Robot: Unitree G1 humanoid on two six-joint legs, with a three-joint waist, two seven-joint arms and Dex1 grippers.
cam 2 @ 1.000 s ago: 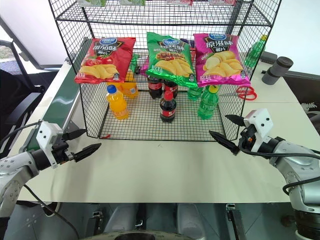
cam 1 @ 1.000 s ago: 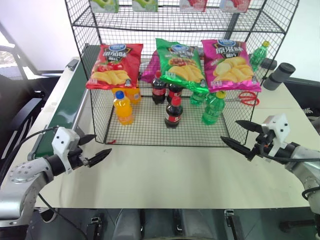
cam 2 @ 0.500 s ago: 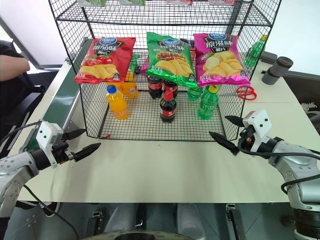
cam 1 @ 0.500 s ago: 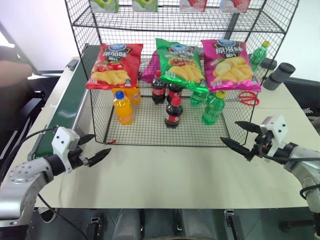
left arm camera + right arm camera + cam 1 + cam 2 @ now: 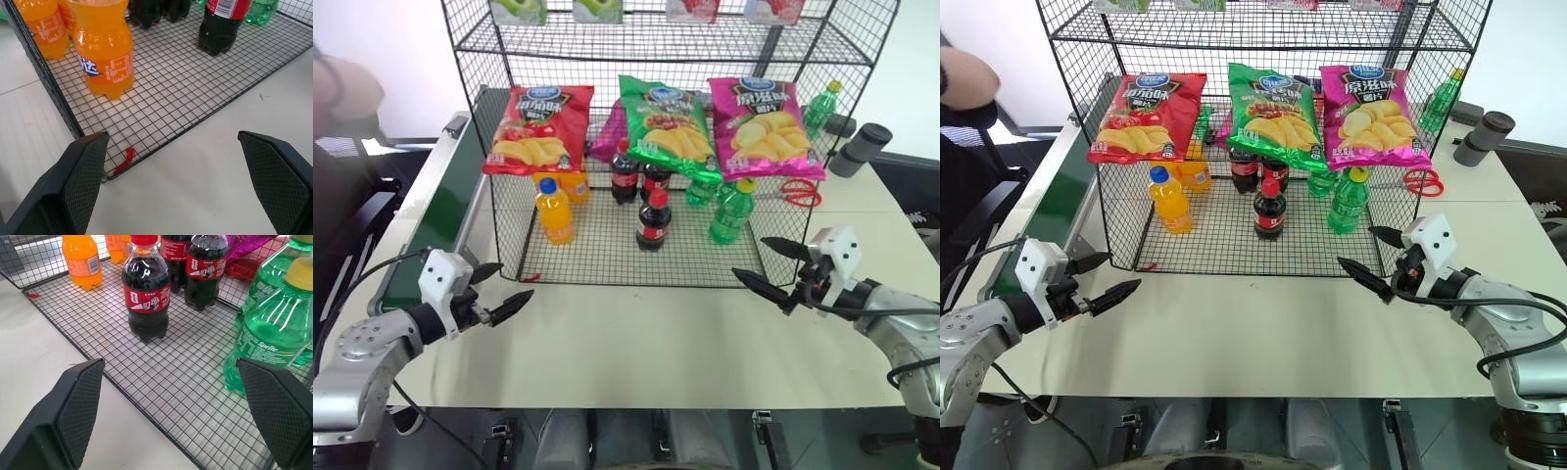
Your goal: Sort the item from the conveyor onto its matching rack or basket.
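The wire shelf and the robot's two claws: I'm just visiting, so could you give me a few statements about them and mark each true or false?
1. The left gripper is clamped on an orange bottle. False: it is open and holds nothing, hovering over the white table.
2. The right gripper is open and empty. True.
3. A cola bottle stands upright in the rack's bottom tray. True.
4. All three chip bags are red. False: there is a red chip bag, a green chip bag and a pink chip bag.
5. A bottle is riding on the conveyor. False: the visible stretch of belt is bare.
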